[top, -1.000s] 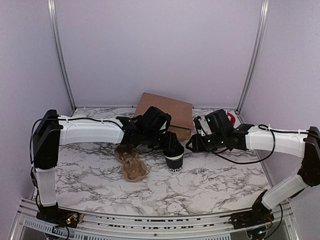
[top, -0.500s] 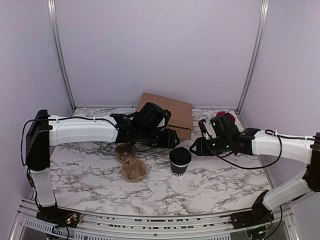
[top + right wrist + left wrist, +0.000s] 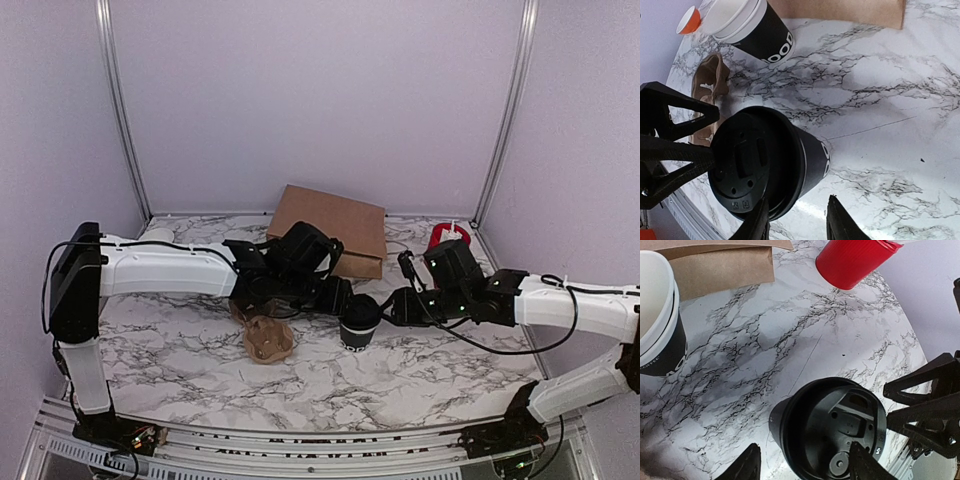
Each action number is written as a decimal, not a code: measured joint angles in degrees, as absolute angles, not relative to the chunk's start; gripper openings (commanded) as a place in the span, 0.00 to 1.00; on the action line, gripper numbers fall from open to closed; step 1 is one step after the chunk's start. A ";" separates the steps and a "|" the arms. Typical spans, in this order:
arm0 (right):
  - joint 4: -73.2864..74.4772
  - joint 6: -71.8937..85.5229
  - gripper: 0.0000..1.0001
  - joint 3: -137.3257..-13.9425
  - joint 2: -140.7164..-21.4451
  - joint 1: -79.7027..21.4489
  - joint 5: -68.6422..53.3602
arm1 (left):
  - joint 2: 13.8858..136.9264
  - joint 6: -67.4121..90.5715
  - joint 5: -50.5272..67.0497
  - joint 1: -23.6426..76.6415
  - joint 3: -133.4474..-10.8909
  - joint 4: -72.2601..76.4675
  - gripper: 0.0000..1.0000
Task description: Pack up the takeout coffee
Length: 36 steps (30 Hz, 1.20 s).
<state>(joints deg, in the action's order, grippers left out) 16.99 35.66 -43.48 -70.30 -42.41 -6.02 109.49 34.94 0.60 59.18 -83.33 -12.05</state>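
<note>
Top external view, itemised from the near edge outward.

1. Surface (image 3: 430, 375): bare marble along the near edge and over the right half. That is my widest room for moving.
2. Cardboard carrier (image 3: 268, 340): left of centre, near the coffee, its far end under the left arm.
3. Takeout coffee (image 3: 358, 322): lid on, standing about mid-surface, flanked by both claws.
4. Left gripper (image 3: 804, 466): claw spread, reaching in from the left. It pinches nothing; whether a tip touches the lid rim I cannot tell.
5. Right gripper (image 3: 799, 221): claw spread, reaching in from the right, the cup not clamped.
6. Lidless cups (image 3: 657, 325): stacked, beyond the coffee toward the far edge.
7. Paper bag (image 3: 335, 222): middle of the far edge.
8. Red cylinder (image 3: 447, 236): far right corner.

Step, in my judgement: the lidded cup awaits a grasp. Next I would close one claw on the cup wall below the lid, back the other off, then carry it to the carrier. Both claws crowd the cup, so a nudge could tip it.
</note>
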 measured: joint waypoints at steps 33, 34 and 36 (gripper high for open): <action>11.60 34.00 0.35 -44.75 -76.82 -43.59 -6.98 | 109.40 39.22 -1.67 59.88 -79.09 -7.09 0.60; 11.57 33.78 0.35 -44.75 -76.84 -43.64 -6.98 | 109.32 39.42 -1.72 59.83 -78.81 -6.79 0.60; 11.51 33.30 0.35 -44.75 -76.90 -43.77 -6.92 | 109.23 39.51 -1.80 59.68 -78.56 -6.52 0.60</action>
<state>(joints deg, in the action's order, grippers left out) 11.51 33.30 -44.75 -76.90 -43.77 -6.92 109.23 39.51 -1.80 59.68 -78.56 -6.52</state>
